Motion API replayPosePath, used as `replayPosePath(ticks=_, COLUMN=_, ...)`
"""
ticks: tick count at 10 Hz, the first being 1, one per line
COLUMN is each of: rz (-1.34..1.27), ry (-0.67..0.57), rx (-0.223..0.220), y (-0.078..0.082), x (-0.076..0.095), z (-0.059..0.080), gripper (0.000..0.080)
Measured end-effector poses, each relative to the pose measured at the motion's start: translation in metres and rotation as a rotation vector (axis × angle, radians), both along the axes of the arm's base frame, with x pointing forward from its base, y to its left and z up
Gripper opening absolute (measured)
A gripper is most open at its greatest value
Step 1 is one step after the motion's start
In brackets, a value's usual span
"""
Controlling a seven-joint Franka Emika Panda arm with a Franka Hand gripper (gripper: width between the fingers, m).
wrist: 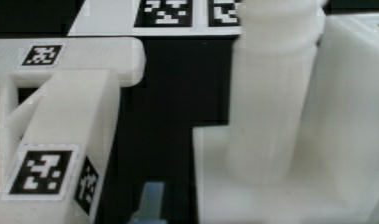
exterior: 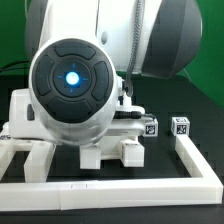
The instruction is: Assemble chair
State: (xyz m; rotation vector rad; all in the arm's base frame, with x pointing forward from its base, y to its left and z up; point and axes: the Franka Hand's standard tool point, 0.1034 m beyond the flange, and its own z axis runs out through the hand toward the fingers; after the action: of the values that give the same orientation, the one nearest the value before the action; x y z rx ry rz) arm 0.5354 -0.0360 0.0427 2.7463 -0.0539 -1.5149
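In the exterior view the arm's round joint hides my gripper. Below it stand white chair pieces point(exterior: 112, 150) on the black table. Two small tagged cube pieces point(exterior: 150, 127) point(exterior: 181, 126) sit to the exterior view's right. In the wrist view a tall white post piece point(wrist: 284, 110) stands very close and blurred. A white framed piece with tags point(wrist: 61, 110) is beside it. Of my gripper point(wrist: 200, 212), one bluish fingertip point(wrist: 154, 205) shows beside the post piece with a dark gap between them. The other finger is hidden behind the post piece.
The long white L-shaped border rail point(exterior: 120, 188) runs along the front and up the exterior view's right side point(exterior: 195, 160). More tags point(wrist: 168, 12) show on a white surface beyond the pieces in the wrist view. A green wall is behind.
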Motion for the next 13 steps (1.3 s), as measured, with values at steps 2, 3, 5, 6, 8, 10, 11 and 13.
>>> replayPosePath(ticks=2, rz=0.001, ry=-0.013, rx=-0.001, y=-0.0006, x=0.0023, z=-0.002, gripper=0.014)
replayPosePath(ticks=3, rz=0.002, ry=-0.018, rx=-0.002, y=-0.0008, x=0.0032, z=-0.0026, gripper=0.0279)
replayPosePath(ticks=5, rz=0.002, ry=-0.021, rx=-0.002, y=-0.001, x=0.0039, z=-0.0032, gripper=0.0582)
replayPosePath(ticks=6, rz=0.002, ry=-0.022, rx=-0.002, y=-0.001, x=0.004, z=-0.0033, gripper=0.0582)
replayPosePath(ticks=8, rz=0.002, ry=-0.024, rx=-0.003, y=-0.0011, x=0.0043, z=-0.0035, gripper=0.0645)
replayPosePath(ticks=10, rz=0.003, ry=-0.027, rx=-0.003, y=-0.0012, x=0.0049, z=-0.004, gripper=0.0649)
replayPosePath(ticks=11, rz=0.003, ry=-0.03, rx=-0.003, y=-0.0013, x=0.0055, z=-0.0043, gripper=0.0649)
replayPosePath(ticks=13, rz=0.002, ry=-0.034, rx=-0.003, y=-0.0019, x=0.0063, z=-0.0048, gripper=0.0649)
